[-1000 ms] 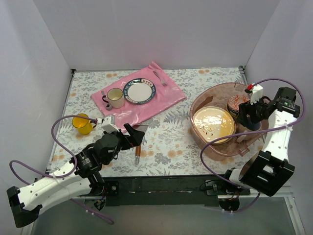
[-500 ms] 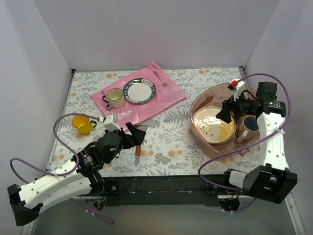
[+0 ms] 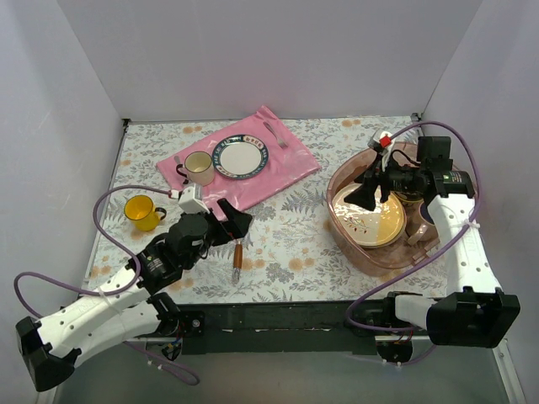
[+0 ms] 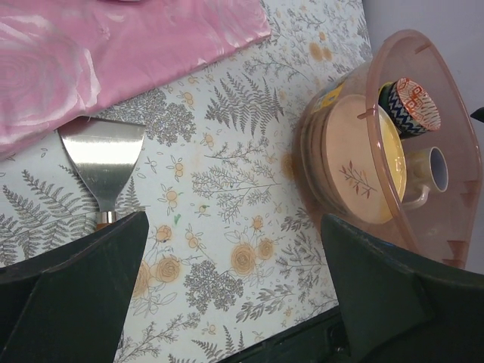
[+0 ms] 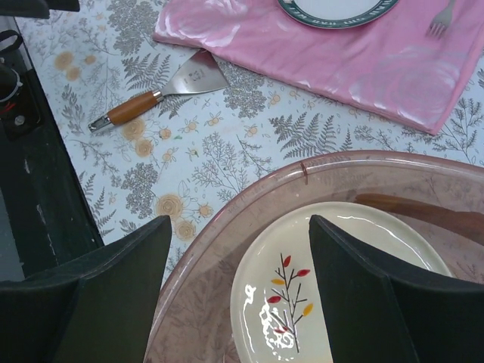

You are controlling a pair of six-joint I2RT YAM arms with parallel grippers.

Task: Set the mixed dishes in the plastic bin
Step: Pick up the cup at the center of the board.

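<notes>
The plastic bin (image 3: 370,257) stands at the right of the table. It holds a cream plate (image 3: 368,217) with a twig pattern (image 5: 283,302) on a stack of plates, a small patterned bowl (image 4: 409,105) and a pinkish mug (image 4: 432,169). My right gripper (image 3: 368,190) hangs open above the bin's left side, over the plate, holding nothing. A yellow mug (image 3: 141,212) stands on the cloth at the far left. My left gripper (image 3: 239,221) is open and empty over the middle of the table, to the right of that mug.
A pink mat (image 3: 282,167) at the back carries a cream mug (image 3: 200,167), a blue-rimmed white plate (image 3: 240,156) and a fork (image 3: 274,133). A wooden-handled spatula (image 3: 237,251) lies just below my left gripper. White walls close in three sides.
My right arm has swung left from the bin's right side to above the cream plate. My left arm has crept slightly forward. Both grippers have stayed open.
</notes>
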